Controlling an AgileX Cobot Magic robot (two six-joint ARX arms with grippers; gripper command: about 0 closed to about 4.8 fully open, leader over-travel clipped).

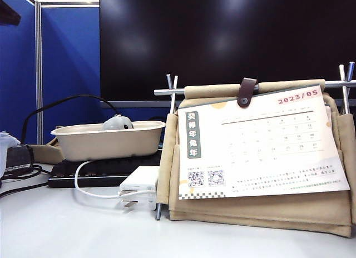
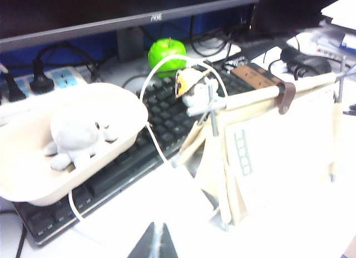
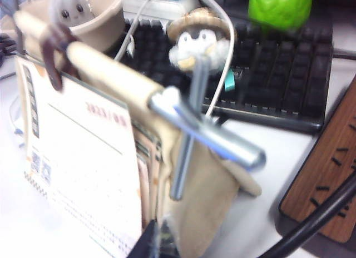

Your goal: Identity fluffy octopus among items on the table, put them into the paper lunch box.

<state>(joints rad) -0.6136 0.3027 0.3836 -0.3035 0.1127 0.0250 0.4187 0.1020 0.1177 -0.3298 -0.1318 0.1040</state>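
Observation:
The fluffy octopus (image 1: 117, 123), a small light-grey plush, lies inside the beige paper lunch box (image 1: 108, 141), which rests on a black keyboard. The left wrist view shows the octopus (image 2: 75, 137) in the lunch box (image 2: 33, 183) with its legs spread. In the right wrist view the octopus (image 3: 69, 10) peeks over the far rim of the lunch box (image 3: 103, 21). My left gripper (image 2: 158, 242) is shut and empty, well back from the box over the white table. My right gripper (image 3: 157, 242) is shut and empty, close to the right end of the fabric organiser. Only the left gripper shows in the exterior view.
A tan fabric organiser with a calendar (image 1: 261, 152) on a metal frame stands at front right. A white power adapter (image 1: 139, 183) and its cable lie beside the keyboard (image 1: 94, 172). A green apple (image 2: 167, 52), a small penguin plush (image 3: 197, 44), a power strip (image 2: 50, 80) and a monitor (image 1: 222, 41) sit behind.

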